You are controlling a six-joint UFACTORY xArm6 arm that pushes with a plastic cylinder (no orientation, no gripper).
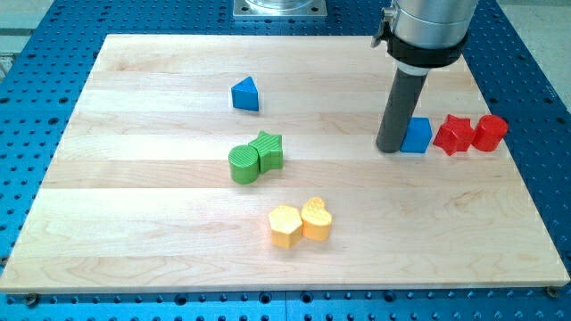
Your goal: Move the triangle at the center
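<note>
A blue triangle block lies on the wooden board, upper middle-left. My tip rests on the board at the right, touching the left side of a blue cube. The tip is far to the right of the blue triangle. A green round block and a green star block sit together near the board's middle, below the triangle.
A red star block and a red round block sit right of the blue cube near the board's right edge. A yellow hexagon and a yellow heart block lie below centre. The arm's grey body hangs above.
</note>
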